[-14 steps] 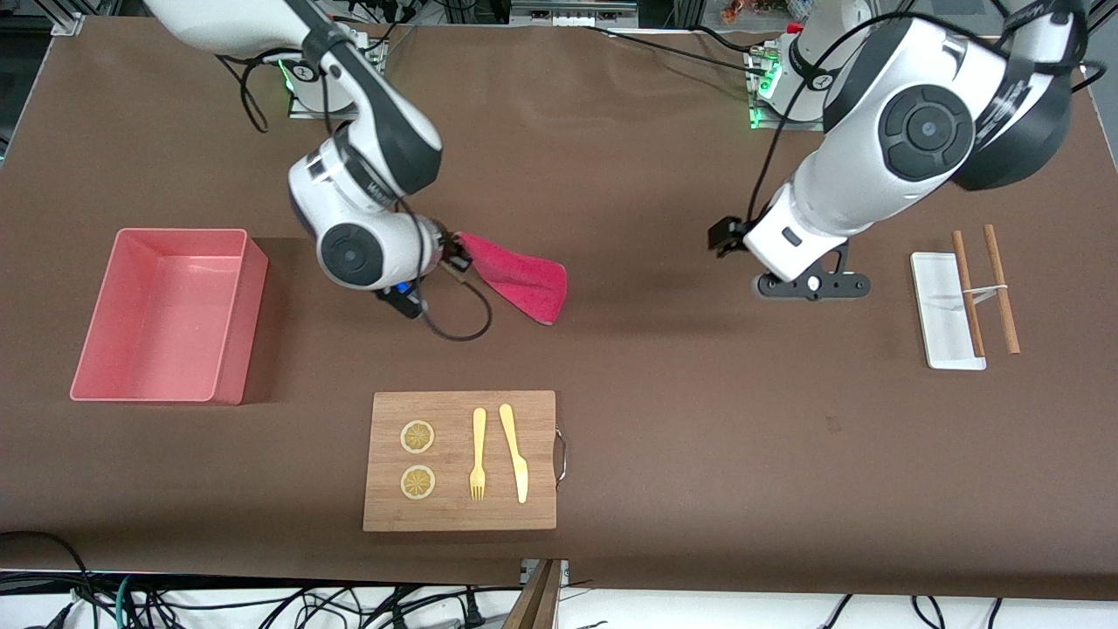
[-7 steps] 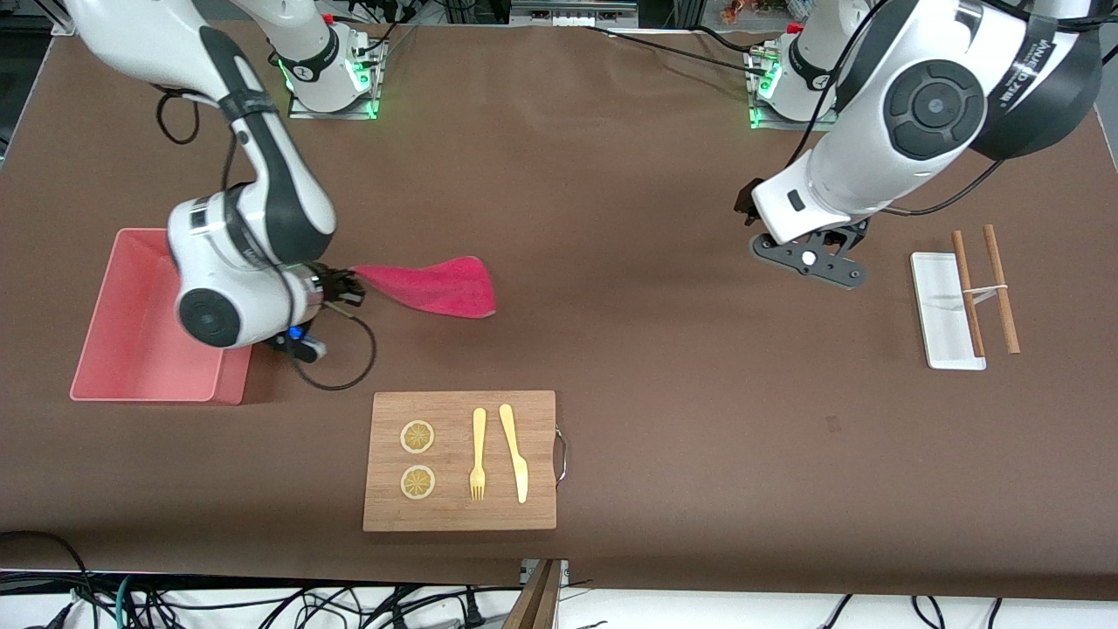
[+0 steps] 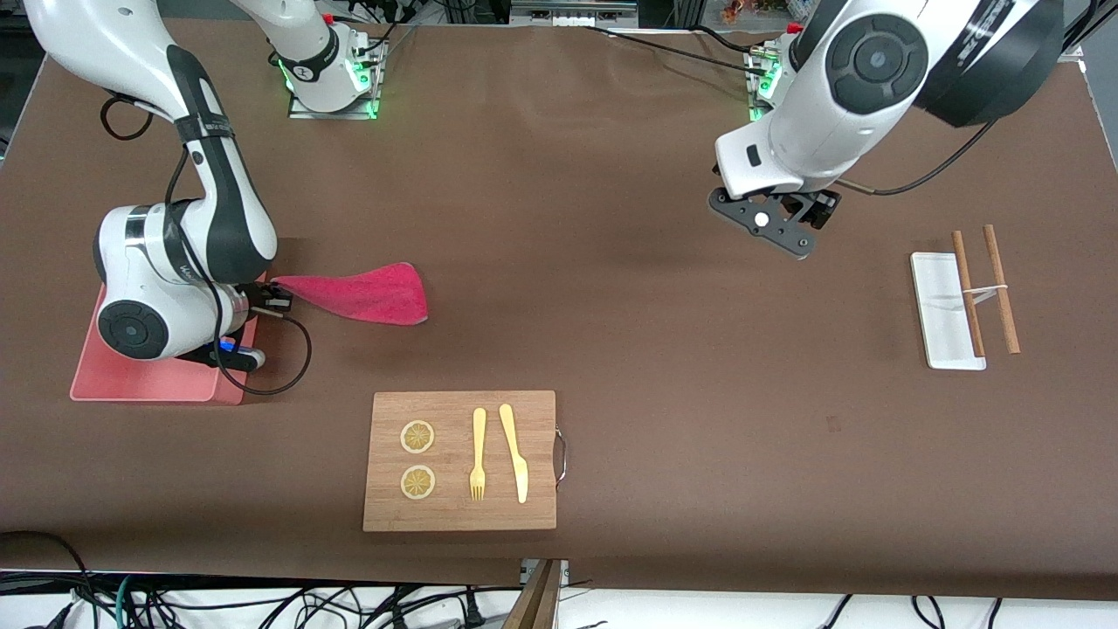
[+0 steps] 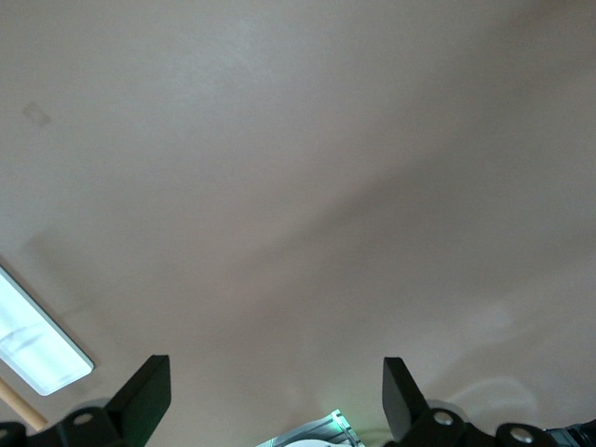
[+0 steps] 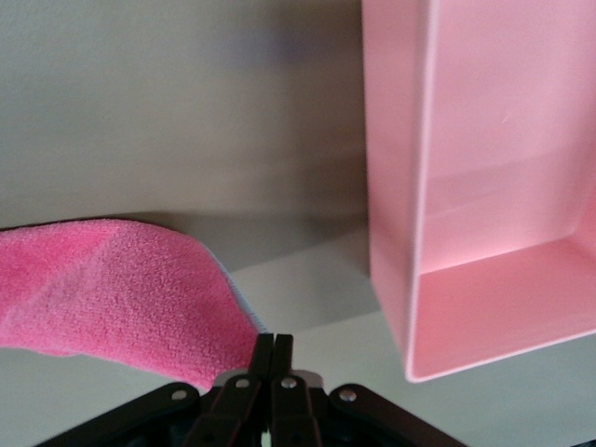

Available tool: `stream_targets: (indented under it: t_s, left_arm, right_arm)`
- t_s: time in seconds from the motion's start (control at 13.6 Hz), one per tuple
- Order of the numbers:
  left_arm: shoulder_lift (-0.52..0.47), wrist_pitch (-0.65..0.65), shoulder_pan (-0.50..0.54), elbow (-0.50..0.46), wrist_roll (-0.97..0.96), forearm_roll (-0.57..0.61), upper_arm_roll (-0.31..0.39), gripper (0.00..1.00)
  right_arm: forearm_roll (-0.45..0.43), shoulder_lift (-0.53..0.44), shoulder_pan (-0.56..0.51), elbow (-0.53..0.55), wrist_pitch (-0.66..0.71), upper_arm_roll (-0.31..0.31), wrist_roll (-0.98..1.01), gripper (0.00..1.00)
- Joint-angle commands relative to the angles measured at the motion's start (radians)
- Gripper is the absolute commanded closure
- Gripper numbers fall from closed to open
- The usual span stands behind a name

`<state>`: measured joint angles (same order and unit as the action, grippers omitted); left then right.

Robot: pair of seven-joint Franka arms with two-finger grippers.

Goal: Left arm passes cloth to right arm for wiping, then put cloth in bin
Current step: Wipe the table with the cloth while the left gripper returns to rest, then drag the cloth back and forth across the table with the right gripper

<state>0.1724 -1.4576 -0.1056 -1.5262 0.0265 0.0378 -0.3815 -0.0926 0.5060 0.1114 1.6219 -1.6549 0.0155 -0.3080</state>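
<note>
The right gripper (image 3: pixel 279 300) is pressed together on one corner of the cloth (image 3: pixel 362 297); in the right wrist view its fingers meet in a tight line around the fuzzy edge (image 5: pixel 272 346). A corner pinch lets the rest of the cloth hang free, and the fabric trails from the gripper toward 3 o'clock in the front view, low over the bare worktop (image 3: pixel 611 349). I cannot tell whether its trailing edge grazes the surface.

The gripper sits just beside the bin (image 3: pixel 157 384), at the wall facing the left arm's end of the worktop, and the right arm's wrist covers much of the bin. The cloth lies wholly outside it, so wiping looks finished and the drop is the step in hand. The pinch likely needs to travel toward 9 o'clock until the trailing fabric clears the rim (image 5: pixel 428 186). If released now, the cloth would probably land on the worktop.

The left gripper (image 3: pixel 767 225) hangs spread wide over bare worktop near 1 o'clock of the scene, holding nothing. Its handover part seems done, and it waits clear of the right arm's path.
</note>
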Motion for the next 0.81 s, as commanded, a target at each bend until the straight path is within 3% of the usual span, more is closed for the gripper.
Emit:
stream_targets:
  t_s: [0.0, 0.29, 0.44, 0.73]
  left_arm:
    - [-0.03, -0.004, -0.005, -0.015, 0.029, 0.03, 0.058, 0.0]
    - [-0.072, -0.052, -0.055, -0.031, 0.038, 0.028, 0.194, 0.0]
    - [-0.079, -0.099, -0.129, -0.046, 0.039, 0.028, 0.327, 0.0]
    - [-0.077, -0.135, -0.141, -0.063, 0.026, 0.028, 0.4, 0.0]
  right_arm:
    - [-0.018, 0.0, 0.013, 0.003, -0.029, -0.009, 0.003, 1.0]
    - [0.004, 0.022, 0.022, 0.003, -0.097, -0.09, -0.178, 1.0]
    - [0.042, 0.035, 0.03, 0.003, -0.127, -0.141, -0.293, 1.0]
    - [0.12, 0.058, 0.062, 0.003, -0.232, -0.238, -0.509, 1.0]
